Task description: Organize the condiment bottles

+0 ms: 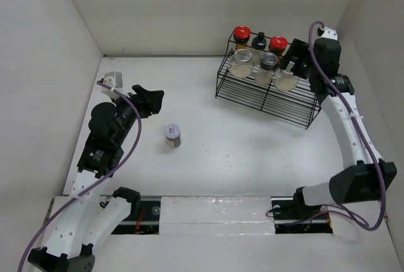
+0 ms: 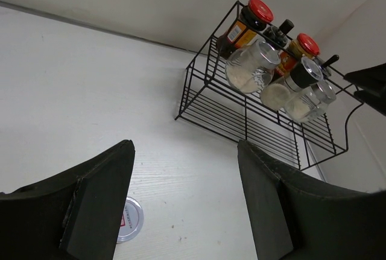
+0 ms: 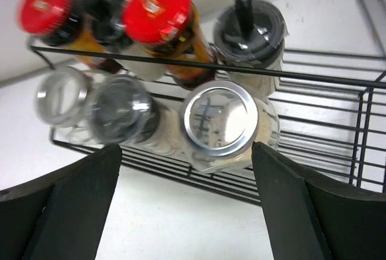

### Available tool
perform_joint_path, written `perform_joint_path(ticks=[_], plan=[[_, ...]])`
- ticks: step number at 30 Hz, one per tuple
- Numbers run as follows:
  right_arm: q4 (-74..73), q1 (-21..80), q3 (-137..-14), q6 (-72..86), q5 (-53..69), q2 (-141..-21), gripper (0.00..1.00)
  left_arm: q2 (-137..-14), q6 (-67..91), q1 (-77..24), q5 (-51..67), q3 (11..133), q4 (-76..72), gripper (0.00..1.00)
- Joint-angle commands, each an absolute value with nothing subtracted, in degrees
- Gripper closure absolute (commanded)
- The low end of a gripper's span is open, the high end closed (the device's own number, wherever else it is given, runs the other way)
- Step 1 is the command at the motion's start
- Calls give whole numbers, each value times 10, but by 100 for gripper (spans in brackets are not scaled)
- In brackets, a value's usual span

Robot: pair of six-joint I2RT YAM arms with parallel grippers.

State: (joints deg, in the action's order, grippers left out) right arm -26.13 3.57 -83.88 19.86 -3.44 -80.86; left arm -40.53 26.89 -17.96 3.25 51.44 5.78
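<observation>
On the left half of the table (image 1: 252, 158), the left gripper (image 1: 153, 101) hovers with its jaws apart and empty. The lone jar (image 1: 172, 136) stands upright near it, toward the near edge and slightly rightward, with its long axis vertical. The left gripper is judged far nearer to this jar than the right. The jar is a small cylinder with a flat, pale round lid and a darker body. At the far right, the right gripper (image 3: 186, 150) is spread wide, grasping nothing, above a squat clear jar (image 3: 224, 128) with a shiny metal lid in the black wire rack (image 1: 265, 98). The other condiment bottles (image 1: 267, 64) crowd there in 2 rows, among them 2 red-lidded jars (image 3: 160, 6), black caps and pale granular contents.
</observation>
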Motion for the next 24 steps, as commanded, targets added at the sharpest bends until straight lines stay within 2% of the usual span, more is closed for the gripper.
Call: perform_joint_path(ticks=[1,2,5,7,8,9,13,15,17,24], plan=[[-218,80,-850,180,-74,-731,6,-404,263,-181,33,513,32,35],[-206,94,-835,175,-66,-718,10,-404,263,-181,33,513,32,35],[-129,167,-753,152,7,-679,52,-404,263,-181,20,513,37,35],[-94,210,-697,128,48,-688,76,-404,263,-181,12,519,44,35],[-58,254,-681,122,85,-700,76,-399,263,-181,1,519,44,35],[-51,276,-672,111,106,-718,72,-399,263,-181,1,519,44,35],[-38,400,-678,52,124,-821,19,-394,268,-181,-34,519,54,35],[-20,467,-679,20,105,-873,7,-388,268,-181,-47,519,54,35],[-20,499,-702,-1,98,-926,1,-388,273,-181,-47,519,60,35],[34,561,-722,5,123,-1037,1,-388,273,-181,-68,524,65,35]])
